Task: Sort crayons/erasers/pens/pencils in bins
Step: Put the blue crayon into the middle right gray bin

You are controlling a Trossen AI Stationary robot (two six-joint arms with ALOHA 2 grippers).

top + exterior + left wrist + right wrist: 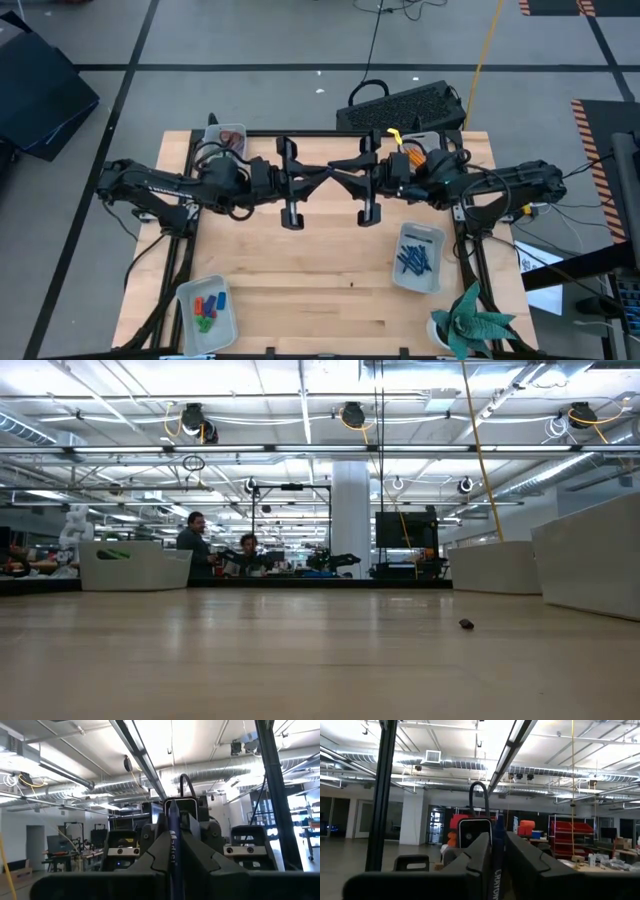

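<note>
**Precariously, one stick between two arms**

The blue stick [498,855], lettered "CRAYON", stands pinched mid-air above the surface [300,290], just toward 12 o'clock of its centre. The left gripper [320,181] and right gripper [340,181] meet there tip to tip, and each wrist view shows its jaws closed on a blue stick [172,845].

The bin with erasers [208,308] sits at 7 o'clock [222,338]. The bin with pens [415,260] is at 4 o'clock [425,232].

The risk, as I judge it, is in the release. If both let go together, the stick drops and rolls. If both pull while clamped, it may snap. The lettering could also send it to the wrong bin.
</note>
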